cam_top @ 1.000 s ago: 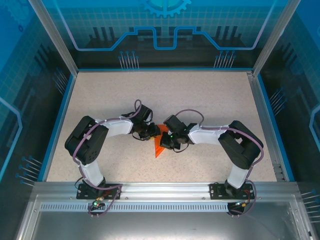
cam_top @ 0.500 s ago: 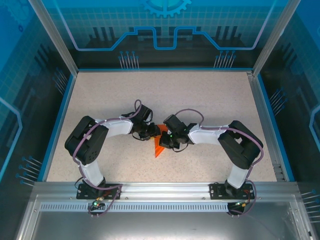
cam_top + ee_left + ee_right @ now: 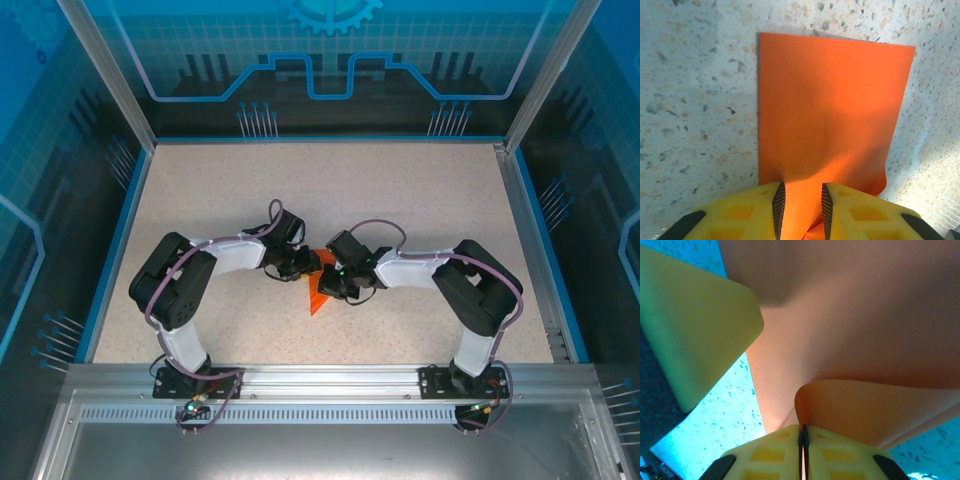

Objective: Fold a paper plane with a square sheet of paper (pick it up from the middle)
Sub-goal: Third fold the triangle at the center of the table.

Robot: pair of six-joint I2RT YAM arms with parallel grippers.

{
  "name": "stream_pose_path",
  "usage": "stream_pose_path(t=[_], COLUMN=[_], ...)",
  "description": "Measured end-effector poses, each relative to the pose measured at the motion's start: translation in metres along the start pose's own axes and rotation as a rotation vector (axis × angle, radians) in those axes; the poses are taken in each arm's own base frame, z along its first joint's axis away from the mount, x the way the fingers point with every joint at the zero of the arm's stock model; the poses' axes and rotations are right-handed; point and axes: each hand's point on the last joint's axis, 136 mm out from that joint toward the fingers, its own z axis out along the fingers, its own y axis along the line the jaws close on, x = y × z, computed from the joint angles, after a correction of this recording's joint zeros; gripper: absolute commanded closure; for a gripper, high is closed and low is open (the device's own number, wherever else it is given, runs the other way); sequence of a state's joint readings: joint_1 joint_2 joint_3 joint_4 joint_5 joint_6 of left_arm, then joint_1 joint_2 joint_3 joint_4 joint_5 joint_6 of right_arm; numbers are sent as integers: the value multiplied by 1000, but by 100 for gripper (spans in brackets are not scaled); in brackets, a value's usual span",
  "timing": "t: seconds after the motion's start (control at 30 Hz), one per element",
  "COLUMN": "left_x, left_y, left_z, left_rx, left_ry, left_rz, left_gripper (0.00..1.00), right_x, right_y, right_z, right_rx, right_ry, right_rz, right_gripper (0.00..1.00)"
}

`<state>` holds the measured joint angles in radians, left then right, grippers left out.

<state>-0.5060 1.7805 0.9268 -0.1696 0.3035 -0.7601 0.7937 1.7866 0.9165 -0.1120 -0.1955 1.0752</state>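
Barely anything shifts since the earlier frames: right arm's elbow edges slightly toward centre, while left arm and paper [image 3: 318, 298] stay put. Paper sits mid-table [image 3: 400, 200] between the two grippers, part folded, with one pointed end aimed at the near edge in the top view. Left gripper [image 3: 298, 268] comes in from the left and right gripper [image 3: 335, 285] from the right, both around the paper's middle and close to each other. Left wrist view: left gripper [image 3: 800, 192] has a narrow gap between the jaws, orange fills that gap, and a flat rectangular flap of paper [image 3: 830, 110] lies on the table ahead of it; the jaws stand apart over the paper, not gripping it. Right wrist view: right gripper [image 3: 803, 429] has its jaws all but together with only a thin slit, and a curled fold of paper [image 3: 865, 315] rises right at the tips, so I judge it pinched. Handling: very light, thin, floppy, bows and curls when lifted, creases for good and could tear if the two grips pull apart; also likely to slide on the speckled top. Best hold is a pinch on a fold or edge near the middle, with pads flat so layers stay aligned. Count: one orange paper, two grippers, two arms, one table.
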Motion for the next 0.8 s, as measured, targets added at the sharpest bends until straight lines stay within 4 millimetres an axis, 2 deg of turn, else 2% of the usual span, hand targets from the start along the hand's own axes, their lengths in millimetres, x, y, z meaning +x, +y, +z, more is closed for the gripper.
stream_pose_path(t=[0.23, 0.43, 0.57, 0.8], left_x=[0, -18, -27, -18], left_y=[-2, -6, 4, 17], left_z=[-8, -37, -52, -52], left_rx=[0, 28, 30, 6], left_ry=[-6, -82, -122, -108], left_rz=[-2, -28, -58, -79], left_gripper=[69, 68, 67, 68], right_x=[0, 0, -1, -1], right_y=[3, 8, 11, 14], right_z=[0, 0, -1, -2], right_rx=[-8, -29, -40, -48], right_ry=[4, 6, 7, 0], right_rz=[-6, -17, -21, -37], right_gripper=[74, 61, 53, 52])
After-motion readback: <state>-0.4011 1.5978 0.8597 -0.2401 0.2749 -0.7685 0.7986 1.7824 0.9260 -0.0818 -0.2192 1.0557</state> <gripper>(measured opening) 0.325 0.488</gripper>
